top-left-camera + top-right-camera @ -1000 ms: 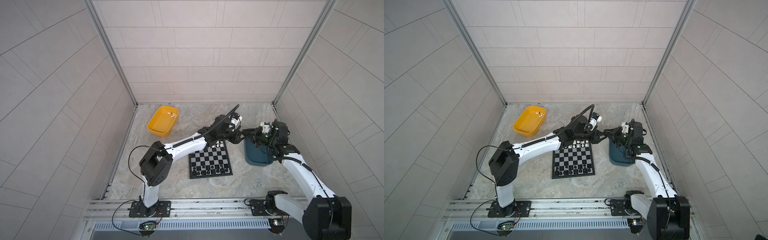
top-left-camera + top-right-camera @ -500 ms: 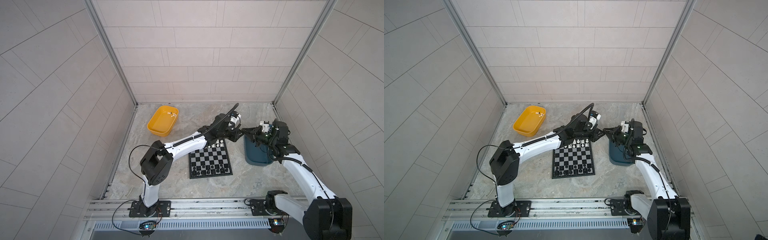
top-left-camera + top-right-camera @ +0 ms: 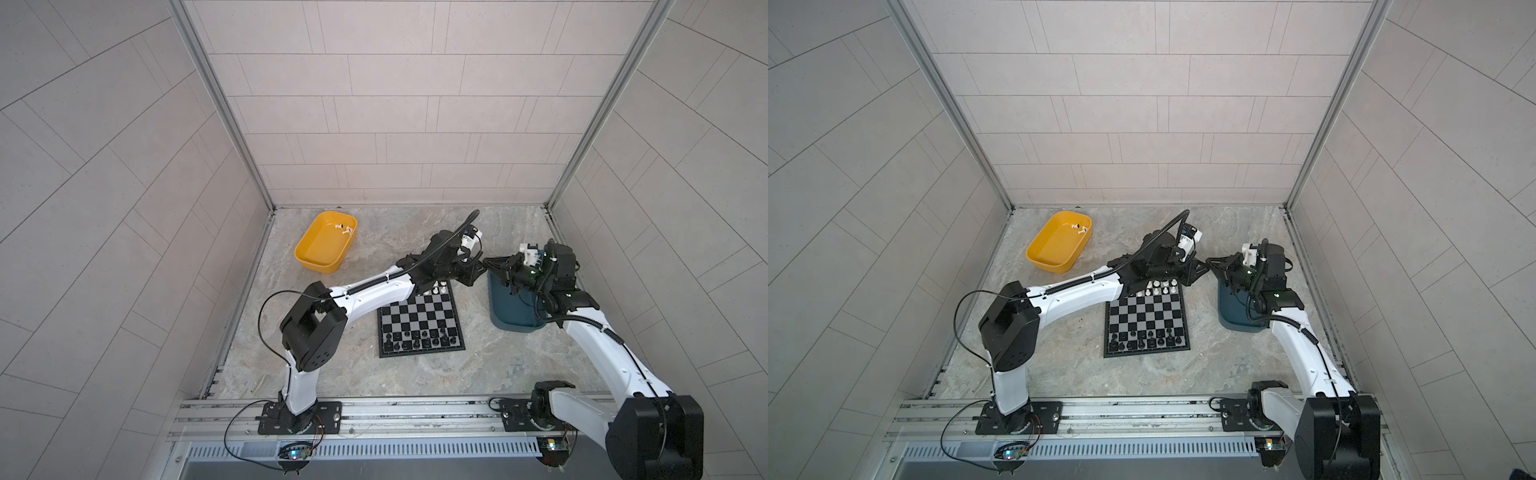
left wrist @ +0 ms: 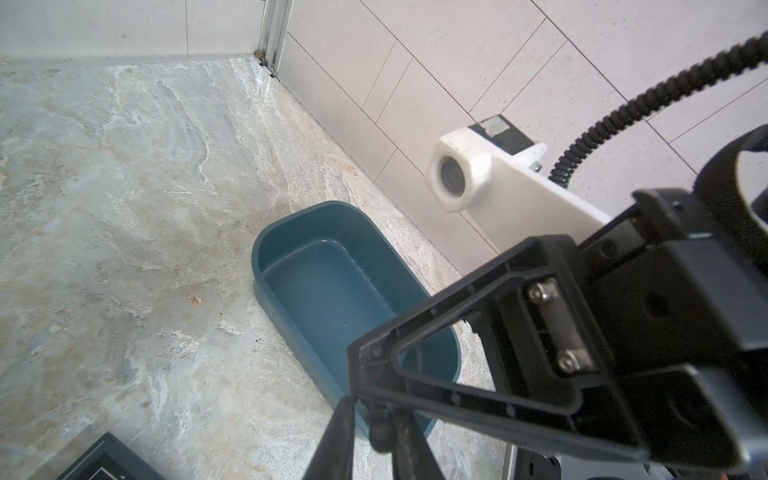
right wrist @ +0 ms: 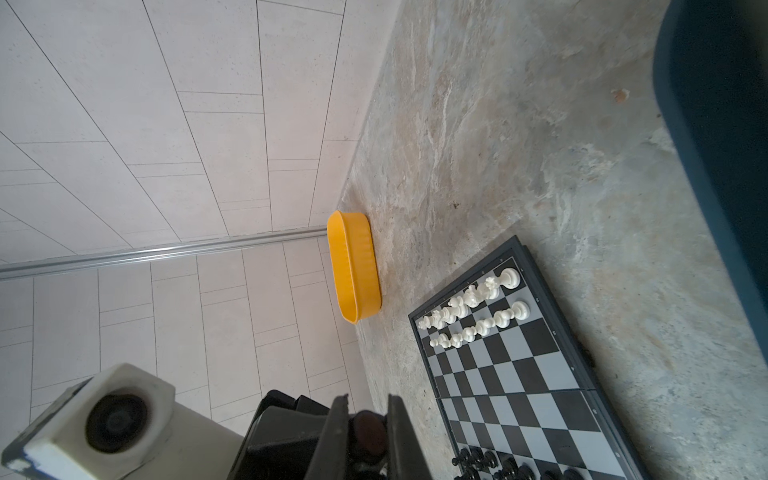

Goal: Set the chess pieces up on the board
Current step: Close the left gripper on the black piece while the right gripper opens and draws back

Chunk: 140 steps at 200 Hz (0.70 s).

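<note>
Sitting farthest left: yellow tray [image 3: 318, 266], with two white pieces [image 3: 344, 230] lying at its far end, well apart from the board.

Next, the board [image 3: 417, 316]: white chess pieces [image 5: 473, 303] stand in its two far rows and black chess pieces [image 3: 419, 338] along the near rows. The middle squares are bare. Your left arm [image 3: 374, 291] lies across the far left corner, above the white ranks.

Next, left gripper [image 4: 376, 419]: jaws narrow, one finger either side of a small black piece [image 4: 380, 432]. You cannot tell whether they press on it.

Next, right gripper [image 5: 368, 399]: jaws together, clamped on that same black piece. It is held in the air just past the board's far right corner, beside the teal tray.

Farthest right: teal tray [image 4: 332, 291], no piece seen in the part that shows.

Hazards, by judgement:
- If your right jaws let go before the left ones bite, the piece likely drops to the table [image 3: 415, 382] or into the teal tray.
- The piece is tiny and rounded, so an off-centre pinch may squirt it out.
- Pulling apart while both jaws clamp could twist it loose.
- A low swing of your left arm could topple the white ranks.
</note>
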Motion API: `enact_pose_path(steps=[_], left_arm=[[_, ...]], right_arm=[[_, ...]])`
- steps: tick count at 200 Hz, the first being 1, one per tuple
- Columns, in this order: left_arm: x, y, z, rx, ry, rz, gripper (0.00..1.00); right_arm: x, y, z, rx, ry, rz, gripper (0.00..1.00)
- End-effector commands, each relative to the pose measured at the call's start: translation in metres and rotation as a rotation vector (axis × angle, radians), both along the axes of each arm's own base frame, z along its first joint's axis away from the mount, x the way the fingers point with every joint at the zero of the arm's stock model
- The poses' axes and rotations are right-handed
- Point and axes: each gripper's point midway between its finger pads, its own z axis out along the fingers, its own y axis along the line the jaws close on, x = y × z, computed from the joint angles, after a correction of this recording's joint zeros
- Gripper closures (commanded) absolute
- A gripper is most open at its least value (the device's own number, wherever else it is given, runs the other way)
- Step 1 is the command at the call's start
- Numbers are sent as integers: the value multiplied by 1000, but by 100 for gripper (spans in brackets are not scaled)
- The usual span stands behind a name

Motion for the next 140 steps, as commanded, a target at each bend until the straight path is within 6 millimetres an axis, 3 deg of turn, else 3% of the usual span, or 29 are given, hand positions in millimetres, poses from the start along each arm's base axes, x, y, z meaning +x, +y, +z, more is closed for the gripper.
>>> enact_pose_path(steps=[1,96,140], left_arm=[[-1,5,24,-19,-73,3,79],[-3,12,27,39,-157,7,78],[-4,9,25,39,-152,6,82]], right_arm=[[-3,4,6,20,-12,6,100],[-4,7,2,13,-6,22,100],[-4,9,3,13,-10,31,100]])
